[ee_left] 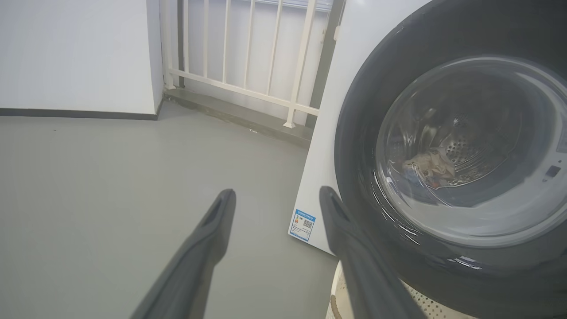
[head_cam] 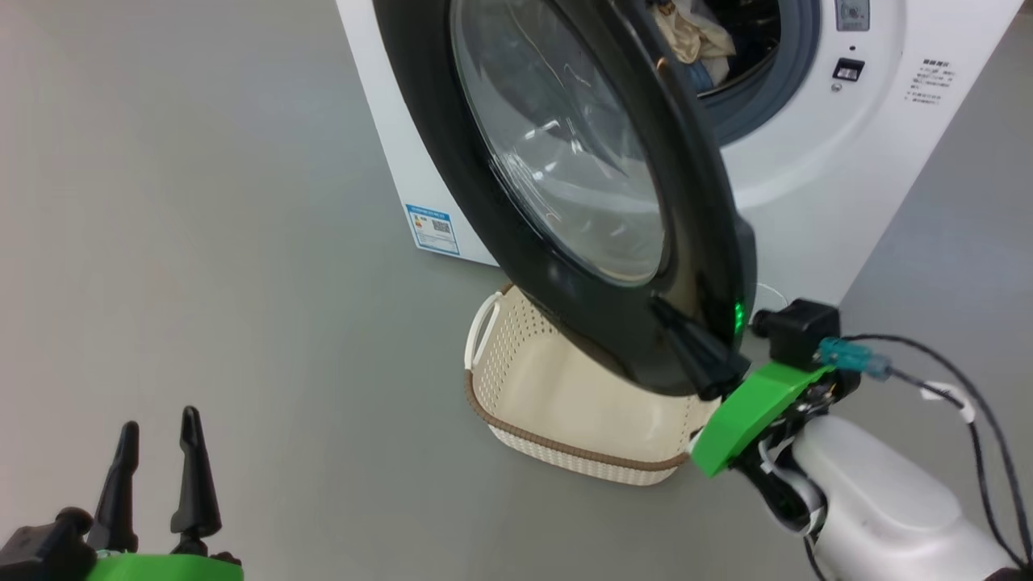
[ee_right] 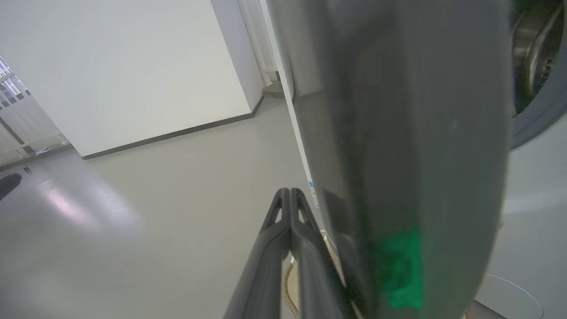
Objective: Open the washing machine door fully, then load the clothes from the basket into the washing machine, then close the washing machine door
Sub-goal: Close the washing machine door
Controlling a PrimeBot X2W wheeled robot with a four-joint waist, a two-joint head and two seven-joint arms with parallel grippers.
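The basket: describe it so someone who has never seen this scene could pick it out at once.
Find the white washing machine with its big black door standing open. On the grey floor directly below that door sits the basket. Beside those smooth, glossy surfaces it is low, cream and perforated, with a brown woven-look rim and a white side handle.

Under and ahead of the left end effector (ee_left: 277, 192), plain grey floor (ee_left: 110, 177). Far ahead to its left, white wall (ee_left: 75, 53) with dark skirting (ee_left: 75, 114). Straight beyond it, white railing (ee_left: 239, 89) on a low grey sill (ee_left: 230, 116).
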